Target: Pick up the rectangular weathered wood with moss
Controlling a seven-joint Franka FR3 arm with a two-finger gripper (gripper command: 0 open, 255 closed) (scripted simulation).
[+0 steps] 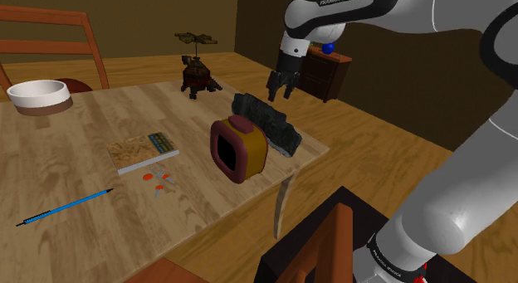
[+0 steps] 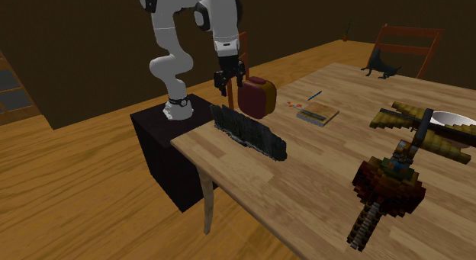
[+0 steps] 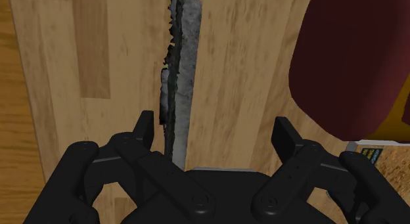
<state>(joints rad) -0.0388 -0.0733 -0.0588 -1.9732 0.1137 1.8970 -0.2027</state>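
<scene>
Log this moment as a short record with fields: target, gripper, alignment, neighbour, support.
target: dark grey rough slab, standing on its long edge near the table's edge
gripper: gripper open, above the slab, not touching it
alignment: in the wrist view the slab runs between the fingers, nearer one of them
neighbour: maroon and yellow case beside the slab; contact unclear
support: wooden table
</scene>
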